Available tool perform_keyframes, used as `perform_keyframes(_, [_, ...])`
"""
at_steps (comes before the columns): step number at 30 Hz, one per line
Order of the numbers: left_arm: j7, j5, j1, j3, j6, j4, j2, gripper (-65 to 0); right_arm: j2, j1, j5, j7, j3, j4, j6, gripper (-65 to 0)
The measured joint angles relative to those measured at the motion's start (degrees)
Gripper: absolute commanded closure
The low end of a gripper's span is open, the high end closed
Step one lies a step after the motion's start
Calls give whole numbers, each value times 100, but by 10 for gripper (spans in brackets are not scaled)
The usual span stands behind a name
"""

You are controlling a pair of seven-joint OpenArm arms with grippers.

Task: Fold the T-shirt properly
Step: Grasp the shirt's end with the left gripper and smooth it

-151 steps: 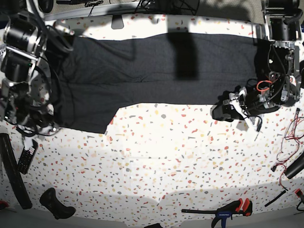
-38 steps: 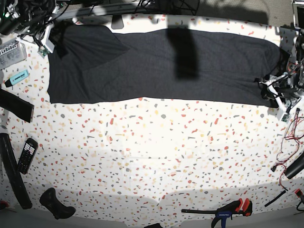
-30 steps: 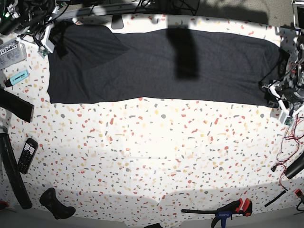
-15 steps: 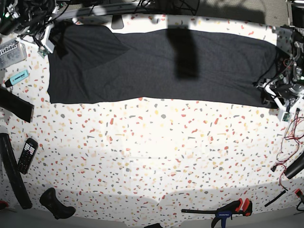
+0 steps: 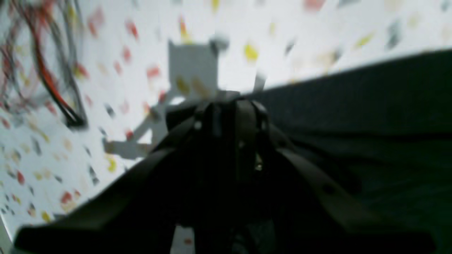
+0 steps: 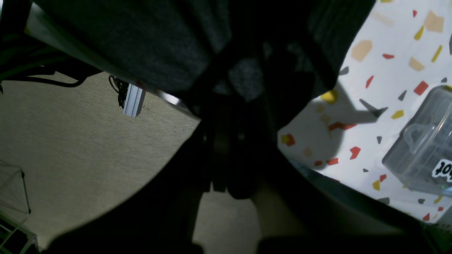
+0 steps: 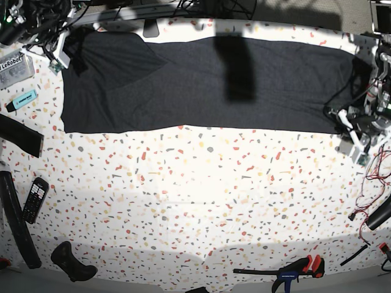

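Observation:
The dark charcoal T-shirt (image 7: 183, 85) lies flat in a long band across the far half of the table, plain side up. My right gripper (image 7: 61, 46) is at its far left corner, shut on bunched fabric; the right wrist view shows the T-shirt (image 6: 243, 77) pinched at the gripper (image 6: 240, 91). My left gripper (image 7: 343, 119) sits at the shirt's near right corner. The left wrist view is blurred, but the gripper (image 5: 229, 113) has its fingers drawn together over the hem of the T-shirt (image 5: 370, 116).
A clear plastic box (image 7: 15, 64), a teal marker (image 7: 23, 99), a flat black strip (image 7: 18, 135) and a remote (image 7: 33, 198) lie along the left edge. Red wires (image 7: 379, 171) trail at the right. A clamp (image 7: 293, 271) lies at the front.
The left gripper has shifted a little left onto the shirt's near right corner, and its jaws have closed in. The right arm and the shirt have not moved.

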Motion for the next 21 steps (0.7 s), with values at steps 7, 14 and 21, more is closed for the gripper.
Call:
perform_keyframes(7, [164,11,7,0,-2,101,0,-35,0,0,0,0,0,0,0,0])
perform_keyframes(14, [-118,160,15,0,-2,-74,0,-312,0,0,0,0,0,0,0,0])
perform_keyframes(21, [-470,79,11,-4,-7,-1019,-20,-324,0,0,0,0,0,0,0,0])
